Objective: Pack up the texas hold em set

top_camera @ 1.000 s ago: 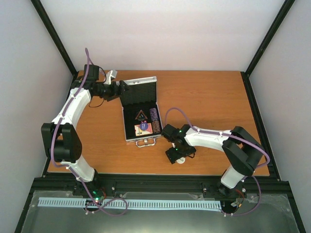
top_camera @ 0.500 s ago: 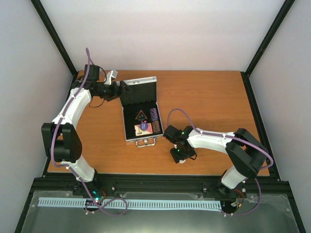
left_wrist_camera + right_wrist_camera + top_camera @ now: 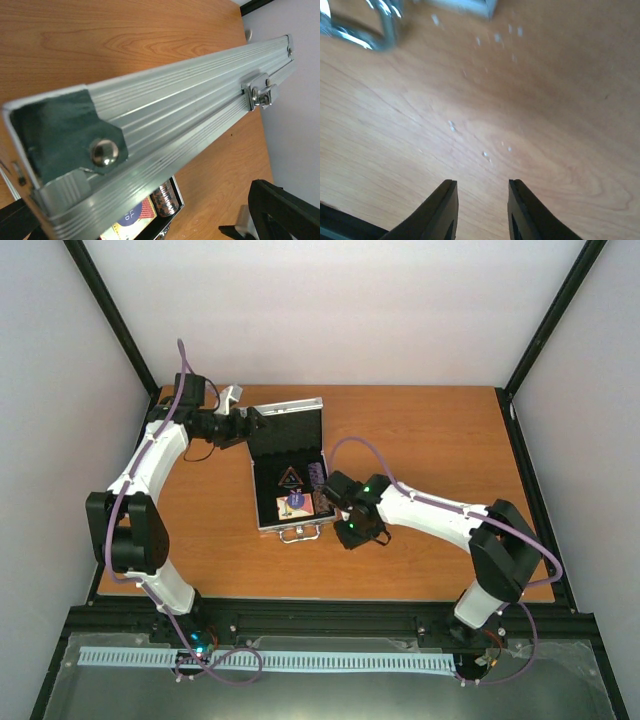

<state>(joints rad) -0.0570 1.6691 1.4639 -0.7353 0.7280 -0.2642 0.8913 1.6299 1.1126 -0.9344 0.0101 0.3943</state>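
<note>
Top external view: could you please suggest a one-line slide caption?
Left gripper at the lid of the open case; right gripper hovers over the table beside the handle.

case (image 3: pixel 288 432) on table (image 3: pixel 420 440) | triangle (image 3: pixel 290 477) in it, behind card box (image 3: pixel 284 508) | chips (image 3: pixel 318 478) right of both

Texas hold em set: silver case (image 3: pixel 288 529) lying open on the table (image 3: pixel 430 430).
Its lid (image 3: pixel 285 428) stands raised at the far side (black foam lining inside), with a ribbed metal edge and a latch (image 3: pixel 260 93). The tray holds a black triangle (image 3: pixel 290 477), a dark chip stack (image 3: pixel 318 478) on the right, and a pink-orange card box (image 3: pixel 287 510) at the front with a blue disc (image 3: pixel 296 499) on it. The handle (image 3: pixel 302 534) faces the near edge.
</note>
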